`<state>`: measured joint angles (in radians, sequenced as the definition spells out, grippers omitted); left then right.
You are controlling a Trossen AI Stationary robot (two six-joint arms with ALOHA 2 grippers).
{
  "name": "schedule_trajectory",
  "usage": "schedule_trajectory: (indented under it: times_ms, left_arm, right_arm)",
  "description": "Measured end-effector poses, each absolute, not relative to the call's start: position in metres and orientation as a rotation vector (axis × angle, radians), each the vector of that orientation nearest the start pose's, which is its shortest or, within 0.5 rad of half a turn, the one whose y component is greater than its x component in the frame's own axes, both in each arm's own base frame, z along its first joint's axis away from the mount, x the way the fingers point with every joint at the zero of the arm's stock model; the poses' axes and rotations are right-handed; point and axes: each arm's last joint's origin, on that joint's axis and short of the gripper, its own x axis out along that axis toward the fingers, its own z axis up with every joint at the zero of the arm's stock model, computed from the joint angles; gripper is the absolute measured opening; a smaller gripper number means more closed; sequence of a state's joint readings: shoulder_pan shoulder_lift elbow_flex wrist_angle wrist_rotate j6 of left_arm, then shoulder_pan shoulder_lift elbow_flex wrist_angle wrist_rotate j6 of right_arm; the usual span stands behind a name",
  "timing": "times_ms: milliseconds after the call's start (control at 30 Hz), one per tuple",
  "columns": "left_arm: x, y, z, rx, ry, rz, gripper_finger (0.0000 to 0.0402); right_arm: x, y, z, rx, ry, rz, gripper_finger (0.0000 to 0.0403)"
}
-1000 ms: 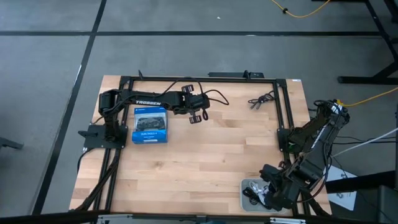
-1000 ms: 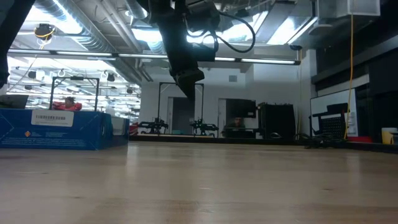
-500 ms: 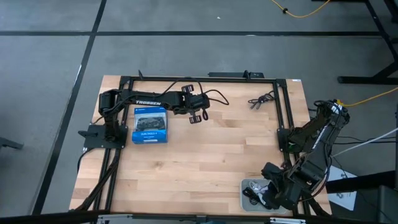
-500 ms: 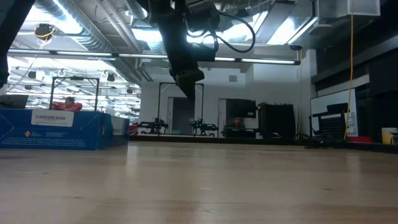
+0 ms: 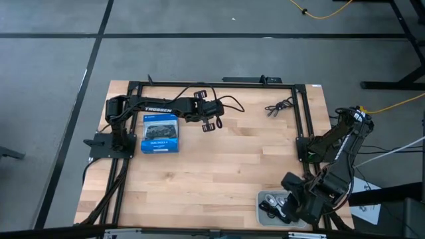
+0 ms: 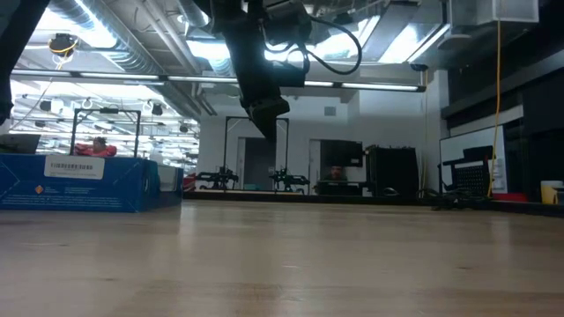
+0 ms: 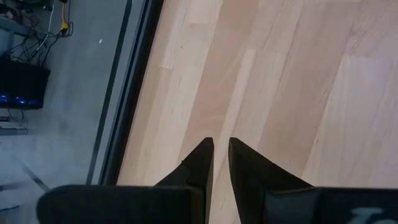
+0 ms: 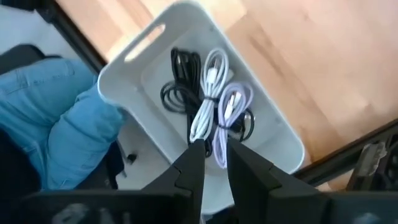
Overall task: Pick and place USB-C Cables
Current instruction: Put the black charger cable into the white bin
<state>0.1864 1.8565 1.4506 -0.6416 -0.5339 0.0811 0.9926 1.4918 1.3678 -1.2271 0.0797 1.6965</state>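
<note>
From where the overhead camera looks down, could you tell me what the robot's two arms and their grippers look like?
Both arms are dark and jointed. The left arm bears white TROSSEN lettering, and a black cable loops off near its wrist. The left gripper and the right gripper each end in two dark, tapering, wedge-shaped fingers. The right arm shows white lettering too.

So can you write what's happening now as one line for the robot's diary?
right gripper: above tray, nothing held | tray: black and white cables inside | left gripper: empty over table

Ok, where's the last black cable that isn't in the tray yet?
In the high view the black cable lies at the table's far right corner, just inside the frame rail, far from the grey tray.
</note>
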Motion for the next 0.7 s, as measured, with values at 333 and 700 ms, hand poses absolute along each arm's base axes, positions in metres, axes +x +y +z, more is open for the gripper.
schedule_trajectory:
  times_ms: [333,700]
  left_arm:
    - [0.380,0.087,0.235,0.255,1.080,0.610,0.0043]
    - [0.380,0.087,0.235,0.255,1.080,0.610,0.0043]
  right_arm:
    - [0.153,0.221,0.302,0.647,1.211,-0.436,0.0070]
    - [0.160,0.224,0.293,0.413,0.864,-0.496,0.0070]
